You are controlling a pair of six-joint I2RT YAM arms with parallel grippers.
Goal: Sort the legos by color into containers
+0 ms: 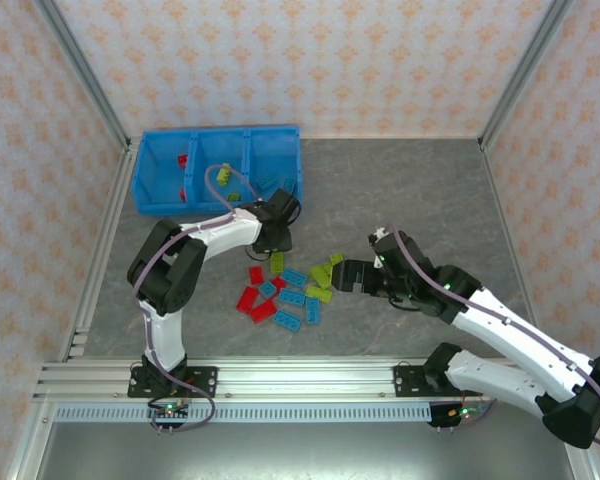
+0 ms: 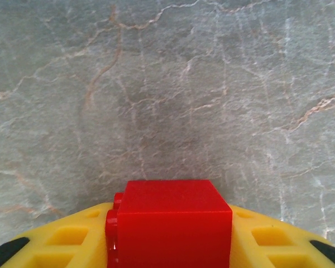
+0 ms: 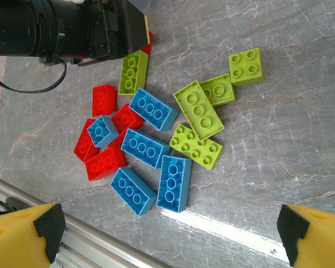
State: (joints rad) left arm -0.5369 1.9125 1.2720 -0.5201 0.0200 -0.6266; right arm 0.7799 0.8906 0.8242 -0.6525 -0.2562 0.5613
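— Which brick is in hand?
— A small red studded plastic brick (image 2: 170, 220), pinched between the yellow fingers (image 2: 72, 245) of the left gripper (image 1: 277, 238). The jaws are closed most of the way against its sides, close to the grey marbled tabletop (image 1: 430, 190), a little left of its middle.
— And the rest?
— A loose pile of red, light-blue and lime-green studded bricks (image 1: 285, 290) lies just beside it, toward the near edge. The long bright-blue plastic bin tray (image 1: 160, 207) sits at the far-left corner, with red pieces in its left compartment, green in the middle and blue in the right.
— The right gripper (image 1: 342, 274)?
— Just right of the pile, jaws spread wide, holding nothing.
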